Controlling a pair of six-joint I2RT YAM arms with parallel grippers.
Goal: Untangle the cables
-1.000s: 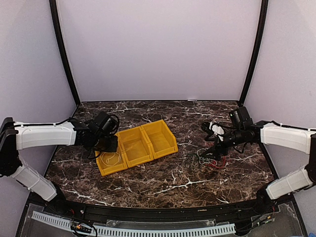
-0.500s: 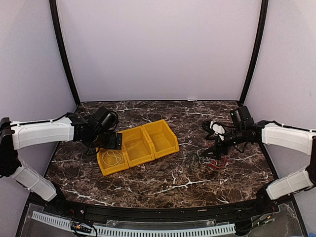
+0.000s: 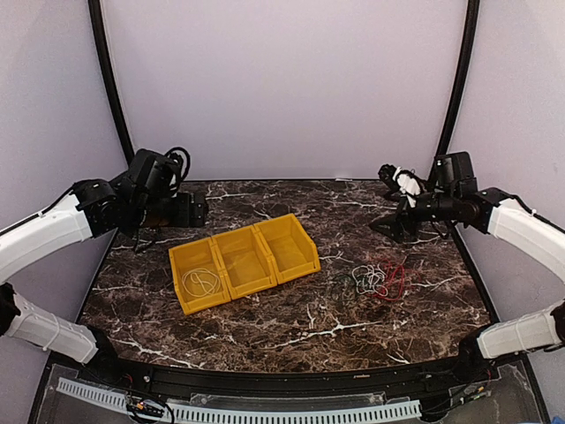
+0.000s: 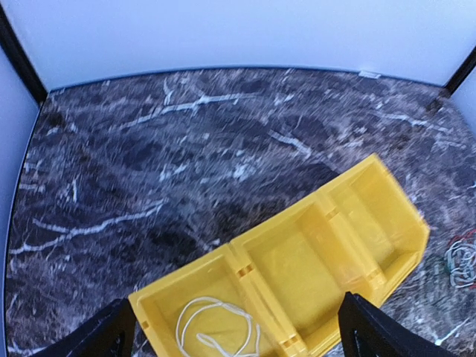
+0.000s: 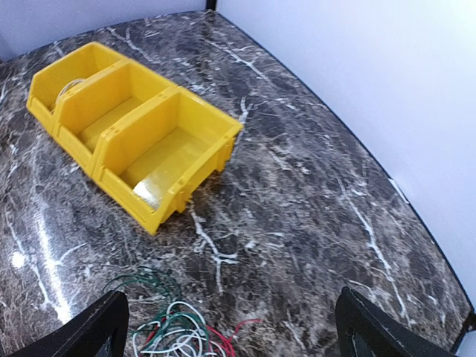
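Pale walls and two black corner posts close in a dark, white-veined marble tabletop [image 3: 291, 322]. At the far left the left tool [image 3: 187, 212] hangs above the bare stone, released, its fingers spread wide with nothing between them. Beside it lies a yellow three-compartment bin [image 3: 220, 269]. A white cable [image 3: 203, 281] sits coiled by itself in the leftmost compartment, while the middle and right compartments hold nothing. Further right, on the tabletop and apart from the bin, a tangle of cables [image 3: 372, 278] shows green, whitish and red strands looped through one another. Above and behind it the right tool [image 3: 388, 225] hovers, also released and holding nothing. By my judgement one cable is sorted, and the tangled strands have yet to be pulled apart and placed.
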